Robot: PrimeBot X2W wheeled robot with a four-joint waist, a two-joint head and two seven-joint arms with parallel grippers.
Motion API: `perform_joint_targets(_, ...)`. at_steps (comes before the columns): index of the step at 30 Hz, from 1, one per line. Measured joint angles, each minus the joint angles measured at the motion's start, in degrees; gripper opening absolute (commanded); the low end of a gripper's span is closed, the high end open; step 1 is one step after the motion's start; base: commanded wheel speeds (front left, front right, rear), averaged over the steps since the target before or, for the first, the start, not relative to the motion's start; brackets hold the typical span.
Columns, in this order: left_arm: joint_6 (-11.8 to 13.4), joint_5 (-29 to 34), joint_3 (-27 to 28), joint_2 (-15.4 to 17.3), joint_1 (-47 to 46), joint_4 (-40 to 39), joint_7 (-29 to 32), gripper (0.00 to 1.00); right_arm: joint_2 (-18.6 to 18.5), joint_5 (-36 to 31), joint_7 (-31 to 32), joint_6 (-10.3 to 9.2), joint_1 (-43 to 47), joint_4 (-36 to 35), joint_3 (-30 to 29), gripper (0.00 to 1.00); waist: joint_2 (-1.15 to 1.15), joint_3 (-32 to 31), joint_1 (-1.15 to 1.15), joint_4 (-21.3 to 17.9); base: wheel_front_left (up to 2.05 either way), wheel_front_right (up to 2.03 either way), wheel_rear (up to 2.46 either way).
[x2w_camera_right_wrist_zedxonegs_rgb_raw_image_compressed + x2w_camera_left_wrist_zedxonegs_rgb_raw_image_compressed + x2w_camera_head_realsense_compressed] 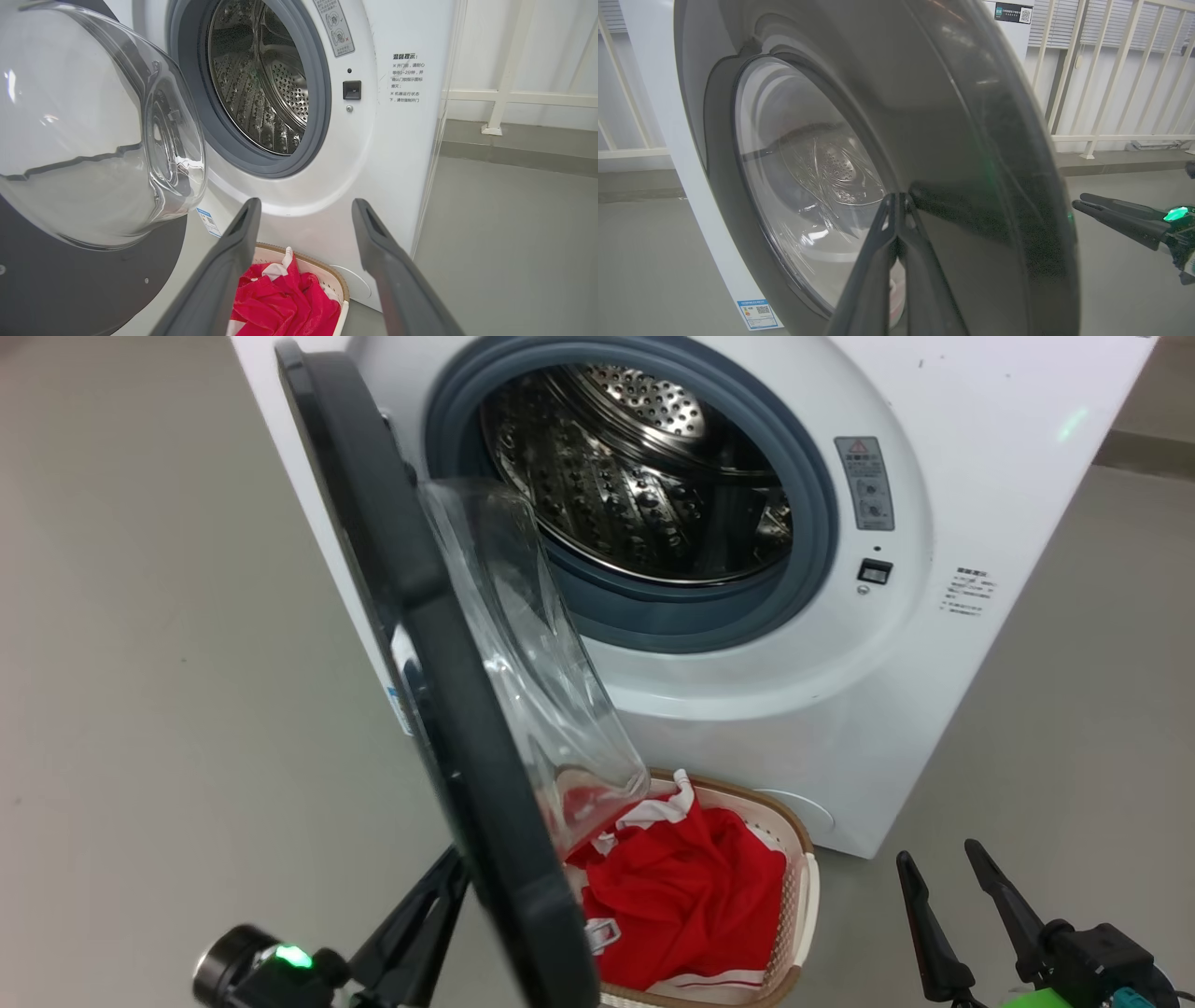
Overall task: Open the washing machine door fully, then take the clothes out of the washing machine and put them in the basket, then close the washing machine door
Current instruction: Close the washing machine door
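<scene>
The washing machine [990, 420] stands with its steel drum [644, 476] bare of clothes. The washing machine door [373, 523] swings out towards me, about half open, its glass bowl [532, 663] facing the drum. Red and white clothes [691, 896] lie in the basket [805, 859] on the floor below the opening. My left gripper [453, 868] is shut with nothing in it, and its tips [896, 198] rest against the door's black outer face [952, 140]. My right gripper [938, 851] hangs open and empty to the right of the basket; between its fingers [247, 219] I see the clothes [285, 298].
Grey floor spreads to the left and right of the machine. A white railing [1101, 70] stands behind it on the right side. The basket [341, 289] sits close against the machine's front, under the door's swing.
</scene>
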Motion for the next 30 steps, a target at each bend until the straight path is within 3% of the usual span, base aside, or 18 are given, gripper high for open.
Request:
perform_joint_targets(9,-0.01,-0.96,-4.76,-2.23,-7.27,3.55,-0.02,0.00,0.03,-0.85,0.00,0.00,-0.31,-0.26,-0.23,1.00,0.00,1.89,0.00,-3.66,0.00,0.00,0.00)
perform_joint_targets(30,-0.02,-3.63,-6.89,-8.71,-25.03,17.30,-0.25,0.00,0.08,-0.89,0.00,0.00,-4.12,-0.78,-1.44,1.00,0.00,7.37,0.00,-12.76,0.00,0.00,0.00)
